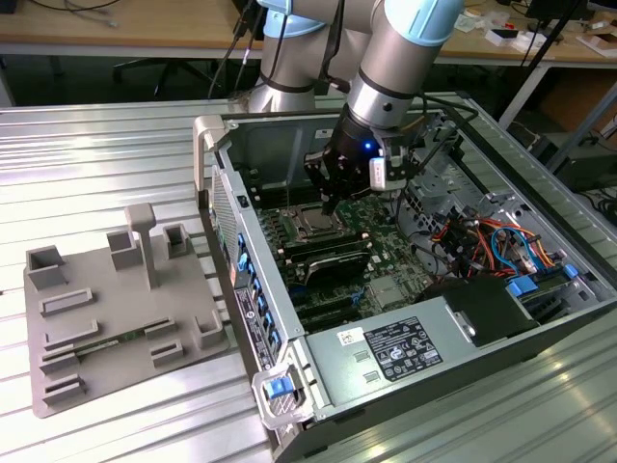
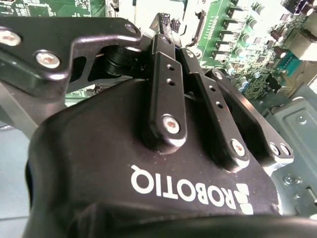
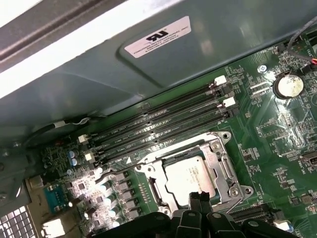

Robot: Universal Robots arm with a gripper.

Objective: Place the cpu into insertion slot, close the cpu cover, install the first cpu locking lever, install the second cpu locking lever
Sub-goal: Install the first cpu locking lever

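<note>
Hovering black robot gripper (image 3: 199, 199), jaws closed together, tips just above silver-grey square cpu (image 3: 187, 177), chip seated in silvery-rimmed insertion slot (image 3: 157, 191), silvery frame cpu cover (image 3: 220, 166) lowered around chip.

In the exterior view, the computer case (image 1: 405, 289) lies on the table (image 1: 106, 145), the fixture block (image 1: 120, 309) at its 9 o'clock. The cpu (image 1: 313, 227) sits in the insertion slot (image 1: 310, 229), the gripper (image 1: 330, 204) just above; memory slots (image 1: 328, 260) lie at its 5 o'clock.
</note>
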